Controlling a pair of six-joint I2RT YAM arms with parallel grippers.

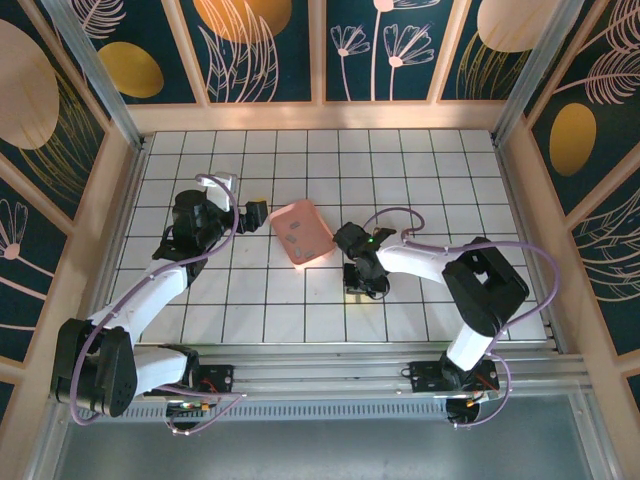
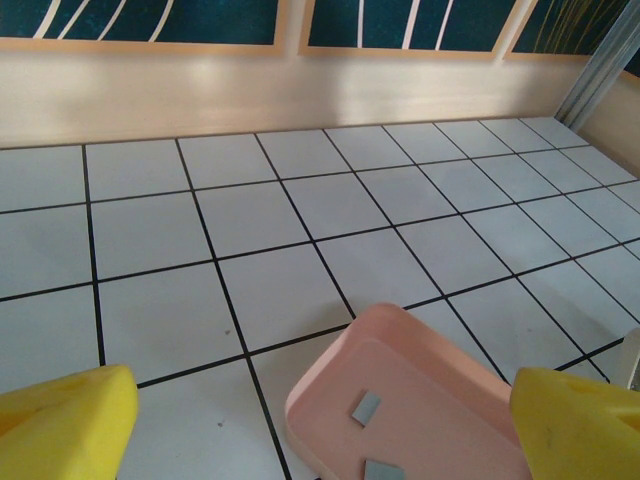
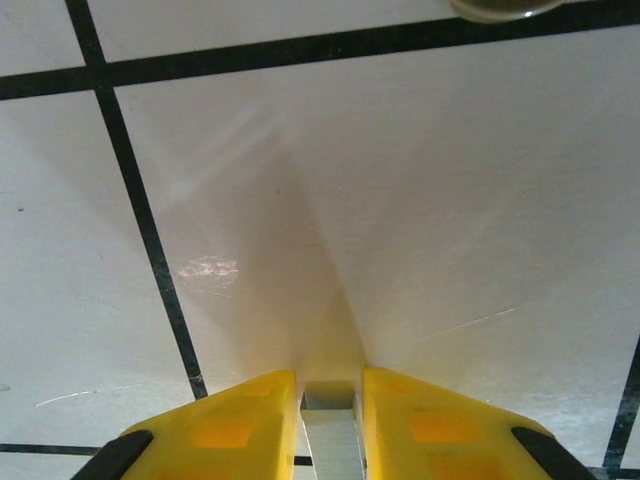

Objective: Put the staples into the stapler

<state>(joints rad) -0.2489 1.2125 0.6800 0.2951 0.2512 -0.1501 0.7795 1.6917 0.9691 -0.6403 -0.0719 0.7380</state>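
Observation:
The pink tray [image 1: 300,232] lies left of the table's middle and holds the staples [image 2: 367,407], small grey strips; a second strip [image 2: 383,470] lies at the frame's bottom edge. My left gripper [image 1: 254,212] hovers at the tray's left side, open wide. Its yellow fingers [image 2: 70,425] flank the tray [image 2: 420,350] and touch nothing. My right gripper [image 1: 362,284] points down at the table right of the tray. Its fingers [image 3: 240,425] are shut on a narrow grey metal piece [image 3: 330,435], apparently the stapler's metal channel; the rest is hidden.
White tiled table [image 1: 300,160] with black grid lines, enclosed by wooden walls. A rounded beige edge [image 3: 490,6] shows at the top of the right wrist view. Open floor lies behind and in front of the tray.

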